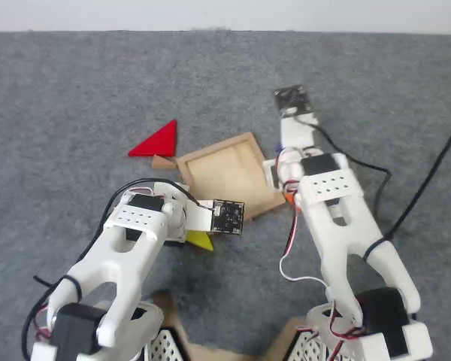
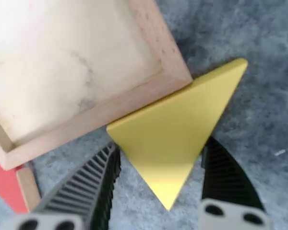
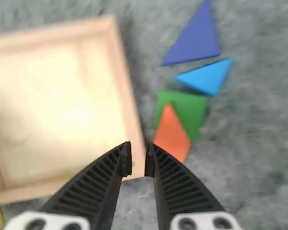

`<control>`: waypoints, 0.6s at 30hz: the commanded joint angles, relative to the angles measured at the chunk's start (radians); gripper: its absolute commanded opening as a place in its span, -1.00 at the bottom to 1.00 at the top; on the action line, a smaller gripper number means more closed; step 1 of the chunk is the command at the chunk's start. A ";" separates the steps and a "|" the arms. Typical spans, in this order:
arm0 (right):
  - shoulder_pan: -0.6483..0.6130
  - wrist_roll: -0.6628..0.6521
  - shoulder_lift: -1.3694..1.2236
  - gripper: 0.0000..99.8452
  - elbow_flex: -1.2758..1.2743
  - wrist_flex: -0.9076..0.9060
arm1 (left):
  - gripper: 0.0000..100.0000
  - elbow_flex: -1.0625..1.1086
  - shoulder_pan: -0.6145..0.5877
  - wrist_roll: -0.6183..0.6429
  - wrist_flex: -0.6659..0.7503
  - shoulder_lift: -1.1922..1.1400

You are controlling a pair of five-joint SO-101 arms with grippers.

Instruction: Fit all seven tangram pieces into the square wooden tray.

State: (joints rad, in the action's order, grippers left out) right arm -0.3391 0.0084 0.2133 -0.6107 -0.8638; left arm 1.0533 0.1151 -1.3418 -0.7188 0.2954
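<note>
The square wooden tray [image 1: 229, 177] lies empty mid-table. My left gripper [image 2: 156, 165] is part open around the yellow triangle [image 2: 177, 134], one finger [image 2: 93, 187] beside each slanted side; the triangle's long edge leans on the tray's near corner [image 2: 168, 79]. From above, the yellow triangle [image 1: 200, 240] peeks out under the left wrist. My right gripper [image 3: 138, 163] is shut on nothing above the tray's rim [image 3: 129, 110] near a corner. Beside that rim lie a dark blue triangle [image 3: 194, 40], a light blue triangle [image 3: 206, 76], a green square [image 3: 185, 112] and an orange piece [image 3: 172, 134].
A red triangle [image 1: 156, 141] and a small wooden-coloured piece [image 1: 163, 161] lie just off the tray's far left corner. Grey felt covers the table, with open room at the far side and far left. A black cable [image 1: 428, 177] trails on the right.
</note>
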 commanded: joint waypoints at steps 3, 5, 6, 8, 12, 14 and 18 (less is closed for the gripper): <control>-0.074 -0.078 0.051 -0.87 -0.041 0.074 | -0.52 -0.065 0.011 -0.002 0.141 0.015; -0.076 -0.080 0.051 -0.87 -0.041 0.074 | -0.52 -0.065 0.009 -0.002 0.149 0.017; -0.074 -0.080 0.051 -0.87 -0.041 0.074 | -0.52 -0.064 0.006 -0.002 0.149 0.025; -0.074 -0.080 0.051 -0.87 -0.041 0.077 | -0.52 -0.051 0.005 -0.002 0.146 0.069; -0.076 -0.080 0.051 -0.87 -0.044 0.082 | -0.52 0.021 0.026 0.014 0.158 0.213; -0.076 -0.080 0.050 -0.87 -0.044 0.082 | -0.52 0.065 0.040 0.031 0.213 0.279; -0.071 -0.080 0.050 -0.87 -0.044 0.079 | -0.52 0.163 0.068 0.054 0.370 0.325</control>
State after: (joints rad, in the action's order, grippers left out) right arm -0.4051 -0.0575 0.2133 -0.6628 -0.8009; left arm 1.1914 0.1596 -1.3080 -0.4488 0.5685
